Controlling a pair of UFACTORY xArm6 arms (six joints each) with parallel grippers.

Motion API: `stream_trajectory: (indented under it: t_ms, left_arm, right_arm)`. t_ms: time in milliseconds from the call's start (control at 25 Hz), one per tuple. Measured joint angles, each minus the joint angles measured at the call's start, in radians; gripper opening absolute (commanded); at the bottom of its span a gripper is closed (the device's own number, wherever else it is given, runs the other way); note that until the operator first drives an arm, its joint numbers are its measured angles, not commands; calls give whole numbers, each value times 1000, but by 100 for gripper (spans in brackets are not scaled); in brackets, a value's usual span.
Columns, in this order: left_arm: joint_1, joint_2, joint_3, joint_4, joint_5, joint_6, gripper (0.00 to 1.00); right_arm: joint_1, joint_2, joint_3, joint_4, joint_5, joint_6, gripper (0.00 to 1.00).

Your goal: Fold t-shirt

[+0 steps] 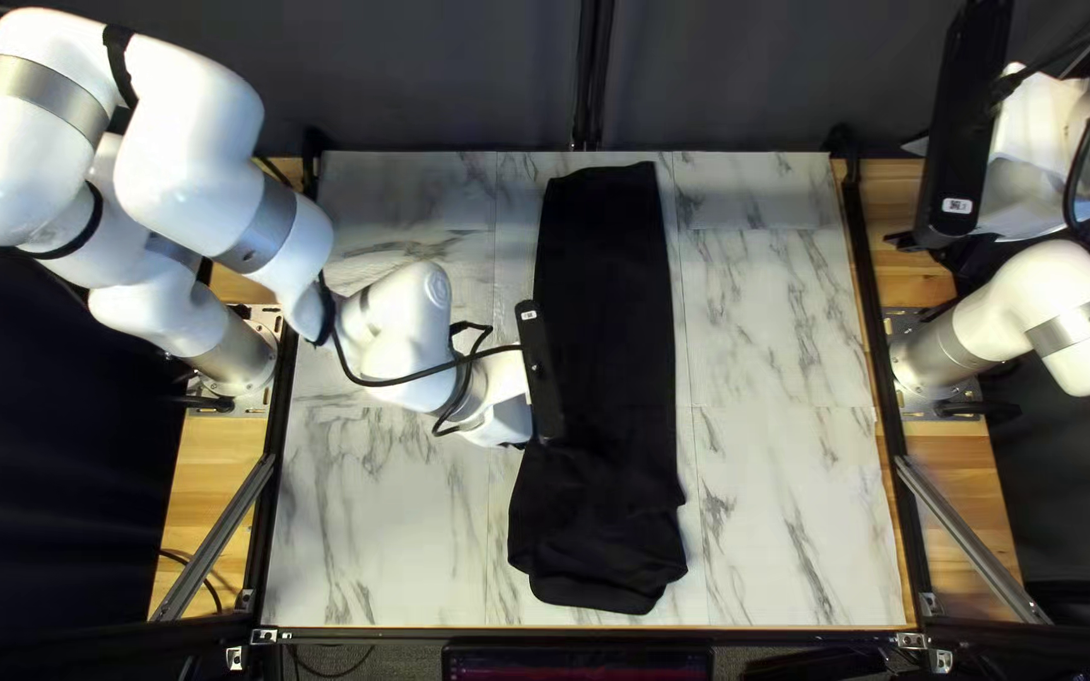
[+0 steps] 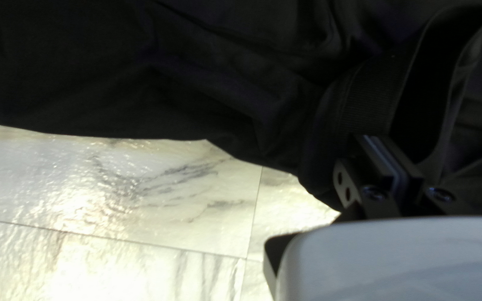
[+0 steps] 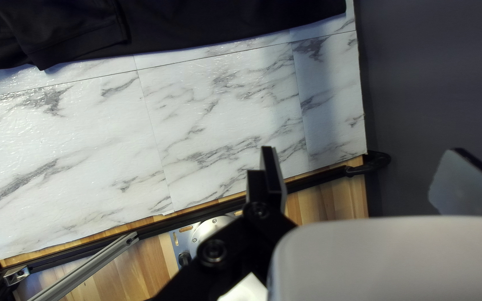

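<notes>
The black t-shirt lies as a long narrow strip from the table's far edge towards its near edge, with bunched, layered cloth at the near end. Over its left edge is my left gripper, its fingertips hidden there. The left wrist view has the left gripper shut on the t-shirt beside a ribbed band, where cloth stands up in a loop. My right gripper is raised over the table's right edge, away from the shirt. In the right wrist view the right gripper is open, nothing between its fingers.
The marble-patterned table shows bare on both sides of the shirt. Black frame rails run along its sides, with a slanted metal strut outside the right one. A dark curtain hangs behind the far edge.
</notes>
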Motion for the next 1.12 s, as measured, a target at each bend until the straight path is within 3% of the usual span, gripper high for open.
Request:
stream_trajectory:
  t_ms: [120, 200, 560, 840, 1120]
  left_arm:
    - [-49, -2, -38, -220, 84, 224, 100]
    - [-73, -4, -89, -299, 142, 303, 100]
    - [-115, 108, -276, -441, 215, 500, 100]
    - [-120, 228, -381, -750, 233, 935, 100]
    - [-107, 331, -548, -963, 410, 1284, 100]
  right_arm:
    - [0, 0, 0, 0, 0, 0, 100]
    - [0, 0, 0, 0, 0, 0, 100]
    - [0, 0, 0, 0, 0, 0, 100]
    - [0, 0, 0, 0, 0, 0, 100]
    - [0, 0, 0, 0, 0, 0, 100]
